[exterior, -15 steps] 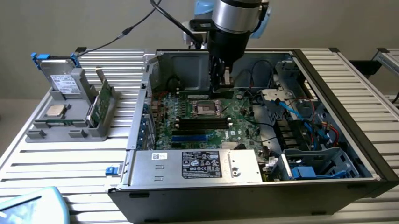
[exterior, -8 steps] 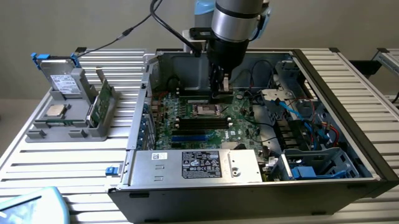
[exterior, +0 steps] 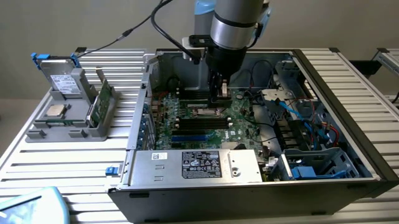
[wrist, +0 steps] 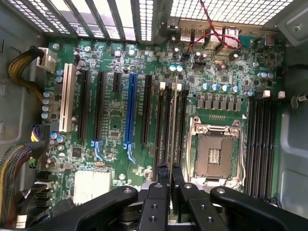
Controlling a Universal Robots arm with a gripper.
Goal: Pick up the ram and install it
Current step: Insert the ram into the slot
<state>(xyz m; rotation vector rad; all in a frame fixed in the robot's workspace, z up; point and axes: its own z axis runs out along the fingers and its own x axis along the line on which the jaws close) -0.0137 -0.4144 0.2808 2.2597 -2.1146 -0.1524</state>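
Half the job looks done. The pick-up is behind it, for the pincer [wrist: 170,175] is narrowed almost shut on the ram [wrist: 172,130], which the wrist view shows edge-on as a thin pale strip. The stick runs lengthwise along the bank of memory slots [wrist: 161,125] just beside the processor socket [wrist: 214,154]. From this angle I cannot tell whether it is seated in a slot or hovering just over one. What is left is the final seating, if that is not yet made.

Room is tight sideways: neighbouring slots flank the stick on one side and the socket's metal frame sits near on the other. The second slot bank [wrist: 262,144] and the cable bundles [wrist: 19,67] lie well apart. In the exterior view the arm stands deep inside the case [exterior: 249,191], close to its rear wall. The expansion card [exterior: 100,105] sits in the grey holder [exterior: 62,128] on the desk [exterior: 62,163].
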